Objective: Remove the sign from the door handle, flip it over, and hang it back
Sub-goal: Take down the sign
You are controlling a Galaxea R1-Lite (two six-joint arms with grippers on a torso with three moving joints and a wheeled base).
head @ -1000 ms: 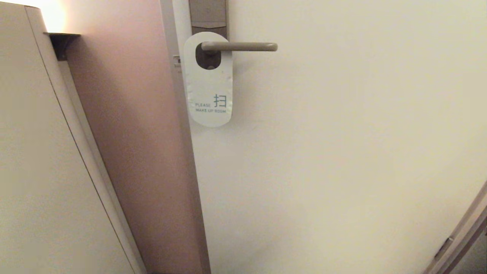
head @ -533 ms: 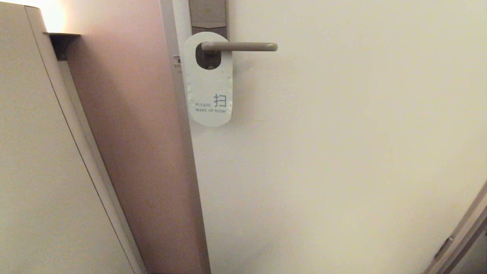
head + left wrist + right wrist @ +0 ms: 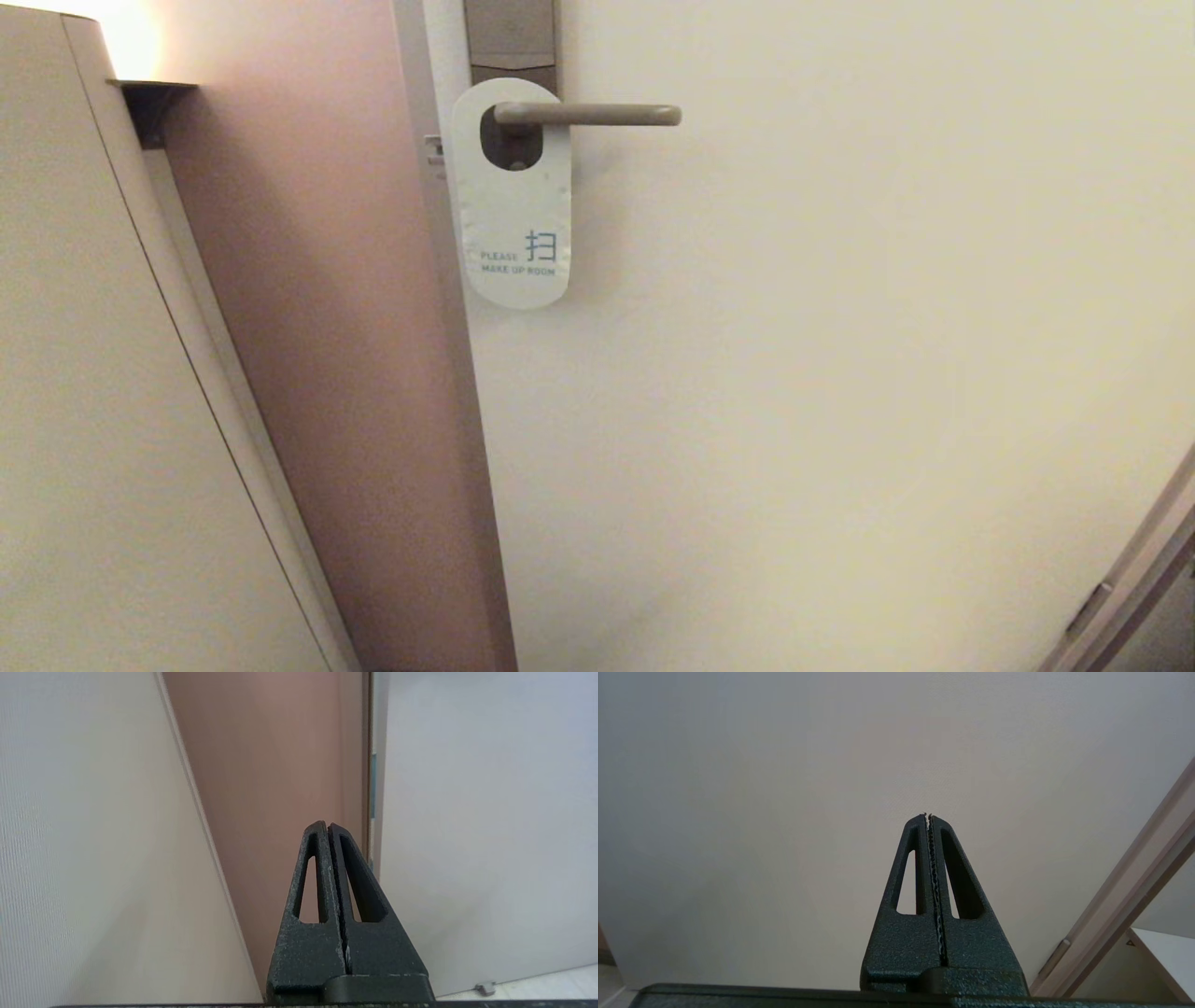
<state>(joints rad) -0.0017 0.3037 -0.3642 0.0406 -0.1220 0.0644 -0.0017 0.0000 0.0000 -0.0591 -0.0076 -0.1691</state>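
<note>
The sign hangs on the door handle by its oval hole, white side out, reading "PLEASE MAKE UP ROOM". The handle is a slim beige-grey lever on a brown-grey backplate at the top of the head view. Neither arm shows in the head view. My left gripper is shut and empty, low down, facing the door's edge. My right gripper is shut and empty, facing the bare door. Both are far below the sign.
The cream door fills the middle and right. A pinkish-brown door frame and a pale wall panel stand to the left, with a lit wall lamp above. A frame edge with a hinge shows at the lower right.
</note>
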